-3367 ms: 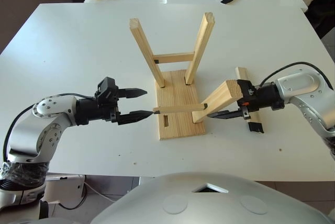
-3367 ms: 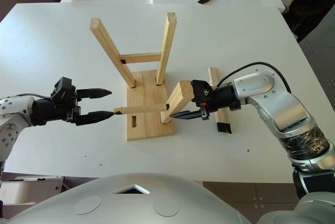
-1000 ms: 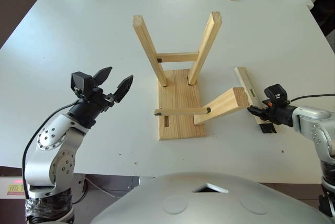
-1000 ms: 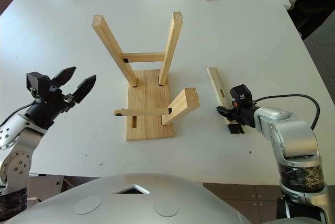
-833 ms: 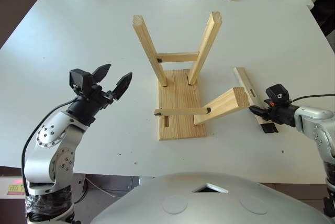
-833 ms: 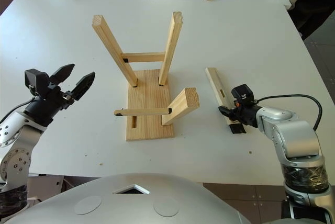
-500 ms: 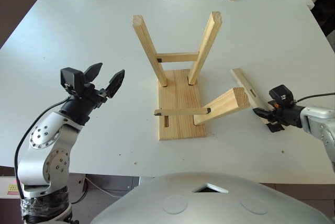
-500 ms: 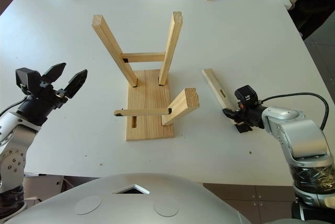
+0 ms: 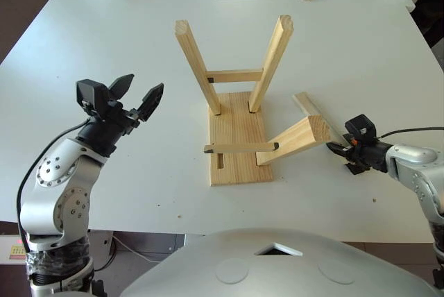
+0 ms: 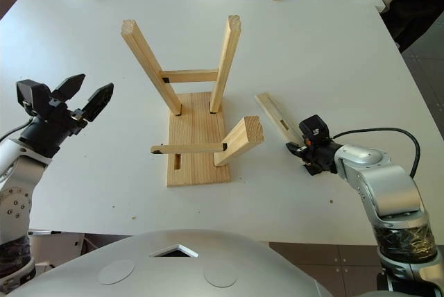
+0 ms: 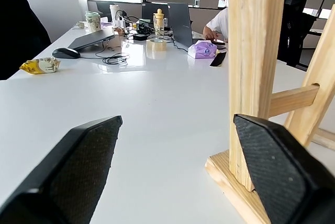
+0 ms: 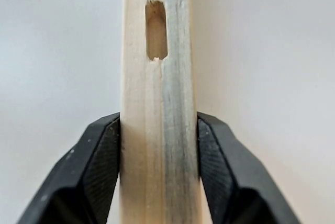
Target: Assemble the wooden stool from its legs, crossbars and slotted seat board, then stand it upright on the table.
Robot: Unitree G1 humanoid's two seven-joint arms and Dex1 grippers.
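My right gripper [image 10: 300, 150] is clamped on the near end of the loose leg [image 10: 275, 116], right of centre (a slot shows in its face). My left gripper [image 9: 139, 91] hangs spread wide at mid-left. The seat board [image 10: 195, 129] lies at centre with two upright legs [image 10: 152, 69] standing in it and a third leg [image 10: 241, 140] standing in its near right slot.
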